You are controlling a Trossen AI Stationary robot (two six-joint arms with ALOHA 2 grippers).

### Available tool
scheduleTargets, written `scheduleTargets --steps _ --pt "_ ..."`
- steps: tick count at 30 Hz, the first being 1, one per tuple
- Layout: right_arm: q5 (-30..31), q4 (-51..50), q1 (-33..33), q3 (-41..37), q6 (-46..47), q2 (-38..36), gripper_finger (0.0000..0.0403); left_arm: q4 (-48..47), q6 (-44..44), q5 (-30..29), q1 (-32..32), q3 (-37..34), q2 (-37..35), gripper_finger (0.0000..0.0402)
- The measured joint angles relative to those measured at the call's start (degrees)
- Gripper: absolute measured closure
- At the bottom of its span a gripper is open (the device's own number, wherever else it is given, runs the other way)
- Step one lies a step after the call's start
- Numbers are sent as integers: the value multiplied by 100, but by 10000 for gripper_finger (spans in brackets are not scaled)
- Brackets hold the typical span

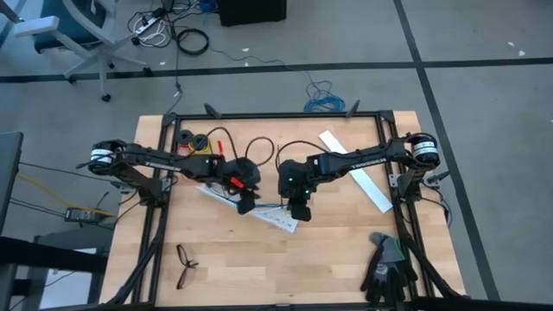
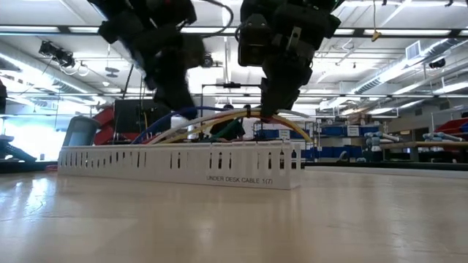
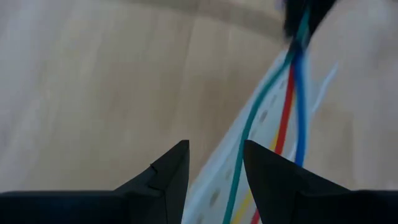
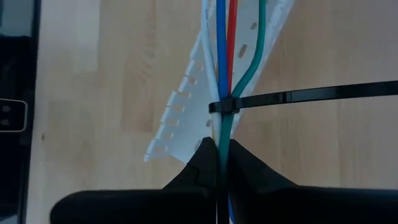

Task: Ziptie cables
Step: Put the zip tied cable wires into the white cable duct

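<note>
Black glasses (image 1: 185,264) lie nearest, at 7 o'clock on the table (image 1: 328,268); dark gloves (image 1: 386,268) at 5. Left gripper (image 1: 245,200) hovers mid-table over the white slotted strip (image 2: 183,165), fingers apart, nothing between them. Right gripper (image 4: 217,163) at 3 o'clock of it, jaws clamped on the cables (image 4: 225,56) just below a looped ziptie (image 4: 298,96). Cables run above the strip.

Overhead, table-level and two close wrist cameras all share the white slotted strip (image 1: 259,212).
</note>
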Motion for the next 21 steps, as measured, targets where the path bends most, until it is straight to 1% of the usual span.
scheduleTargets --steps 2,7,11,18,21 --pt "121 -4 35 0 38 0 389 -441 37 -95 -48 -2 2 241" --pt "242 -4 71 0 119 0 389 -1008 485 -190 -110 -2 -11 241" --pt "276 13 75 0 181 0 389 -1389 900 -523 -103 0 -81 241" --pt "388 149 78 -2 345 0 387 -2271 1663 -536 -102 -4 -120 241" --pt "404 237 77 -2 454 2 387 -2390 1854 -536 -102 -4 -85 241"
